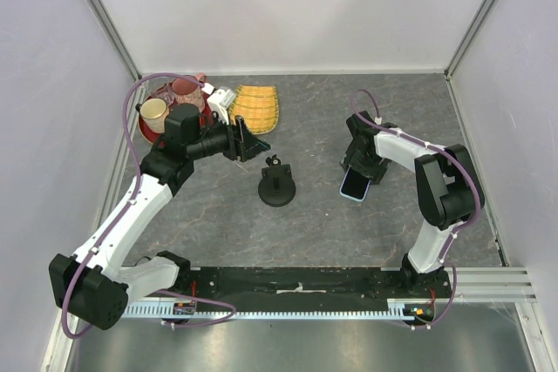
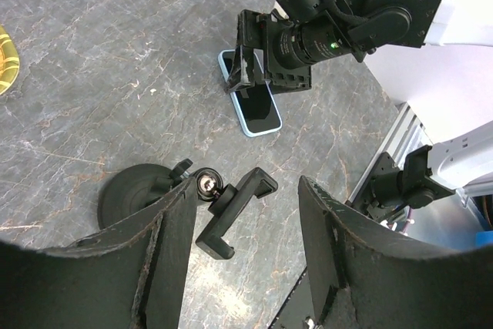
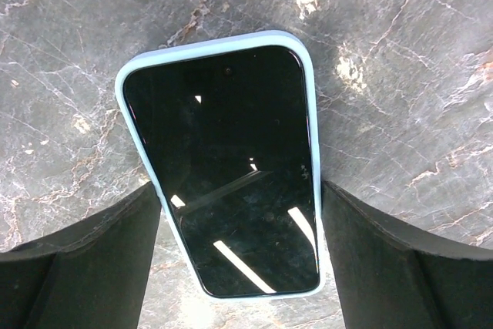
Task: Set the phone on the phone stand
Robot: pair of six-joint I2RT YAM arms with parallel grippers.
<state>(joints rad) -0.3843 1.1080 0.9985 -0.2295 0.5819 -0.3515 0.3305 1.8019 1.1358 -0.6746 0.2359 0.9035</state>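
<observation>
Top: we see phone stand [image 1: 277,186] at centre, phone [image 1: 354,187] at its 3 o'clock under right gripper [image 1: 360,168], and left gripper [image 1: 253,144] at its 11.
Left wrist: fingers [image 2: 166,252] spread, stand's clamp head between them.
Right wrist: phone flat, screen up, fingers flanking it. We can't tell if they pinch.

Table [image 1: 349,224]: grey, marbled.
Centre: we see phone stand [image 1: 277,187], upright.
Right of centre: phone [image 1: 355,186], screen up.
Far-left corner: red tray [image 1: 146,131], yellow basket [image 1: 255,108].
</observation>
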